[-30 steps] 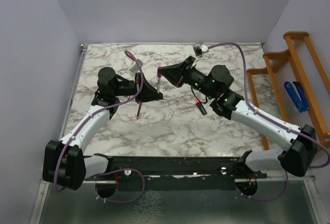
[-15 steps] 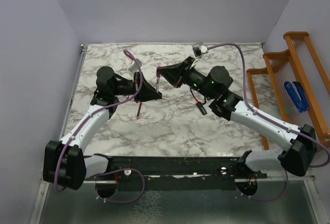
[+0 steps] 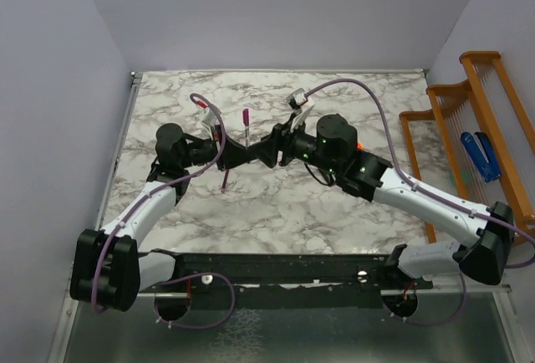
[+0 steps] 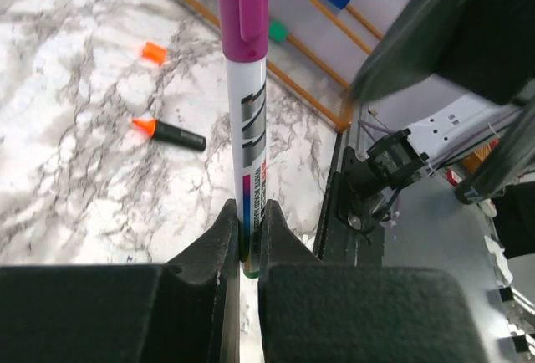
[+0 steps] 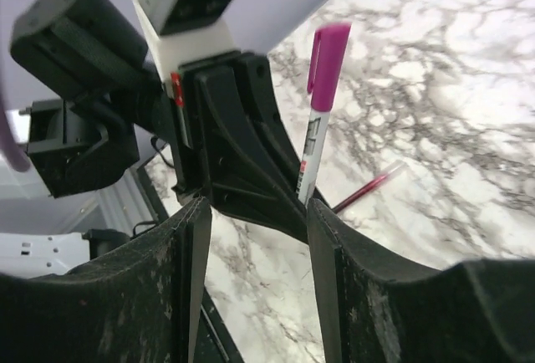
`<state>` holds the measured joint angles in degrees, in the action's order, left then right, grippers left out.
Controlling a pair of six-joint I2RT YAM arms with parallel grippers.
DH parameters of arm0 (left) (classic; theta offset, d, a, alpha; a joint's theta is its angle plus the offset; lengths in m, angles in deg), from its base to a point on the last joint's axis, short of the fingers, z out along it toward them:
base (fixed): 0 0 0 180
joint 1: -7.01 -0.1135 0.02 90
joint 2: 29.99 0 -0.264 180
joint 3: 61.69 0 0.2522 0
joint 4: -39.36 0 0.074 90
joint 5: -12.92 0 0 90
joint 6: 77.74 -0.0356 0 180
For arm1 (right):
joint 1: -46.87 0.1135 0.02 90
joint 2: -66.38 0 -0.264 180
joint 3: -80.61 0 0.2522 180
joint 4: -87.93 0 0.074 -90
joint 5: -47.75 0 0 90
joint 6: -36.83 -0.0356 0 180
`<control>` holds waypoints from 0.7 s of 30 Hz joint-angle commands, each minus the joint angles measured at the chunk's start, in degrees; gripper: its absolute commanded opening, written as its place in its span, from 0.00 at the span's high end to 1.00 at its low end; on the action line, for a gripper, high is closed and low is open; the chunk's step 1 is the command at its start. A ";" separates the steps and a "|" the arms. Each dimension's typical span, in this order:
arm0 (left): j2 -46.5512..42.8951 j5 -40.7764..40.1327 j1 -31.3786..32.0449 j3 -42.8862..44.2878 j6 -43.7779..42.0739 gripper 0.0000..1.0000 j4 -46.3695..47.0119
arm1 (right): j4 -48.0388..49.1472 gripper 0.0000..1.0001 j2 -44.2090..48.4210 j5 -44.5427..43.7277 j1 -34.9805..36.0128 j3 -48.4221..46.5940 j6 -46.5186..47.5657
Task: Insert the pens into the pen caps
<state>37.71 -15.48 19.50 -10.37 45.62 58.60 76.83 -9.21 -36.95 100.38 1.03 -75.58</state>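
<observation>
Left tool [image 4: 247,217] clamped on grey pen [image 4: 248,129], pen upright, purple cap [image 4: 242,3] on top end. Right tool [image 5: 257,212] jaws parted, at 3 o'clock of left tool. Red pen [image 3: 226,181] flat on tabletop [image 3: 276,204], 6 o'clock of left tool.

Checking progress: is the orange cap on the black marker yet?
No, the orange cap lies apart from the black marker, whose orange tip is bare.
</observation>
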 commanded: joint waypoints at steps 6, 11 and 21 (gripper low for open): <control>0.55 -24.76 3.47 2.56 -18.50 1.00 -35.87 | -8.70 0.42 15.42 -15.46 -0.34 2.48 7.55; 4.31 -40.05 7.14 6.60 -21.02 1.00 -47.97 | -16.70 0.41 18.62 -21.15 -0.34 1.88 9.23; 21.75 -60.32 13.44 12.93 -19.85 1.00 -57.99 | -34.56 0.38 12.38 -40.32 -0.70 1.96 -1.08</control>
<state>54.91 -66.16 31.79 -0.09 26.26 7.84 52.24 5.15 -65.87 100.12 2.21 -71.74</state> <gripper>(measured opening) 0.061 0.607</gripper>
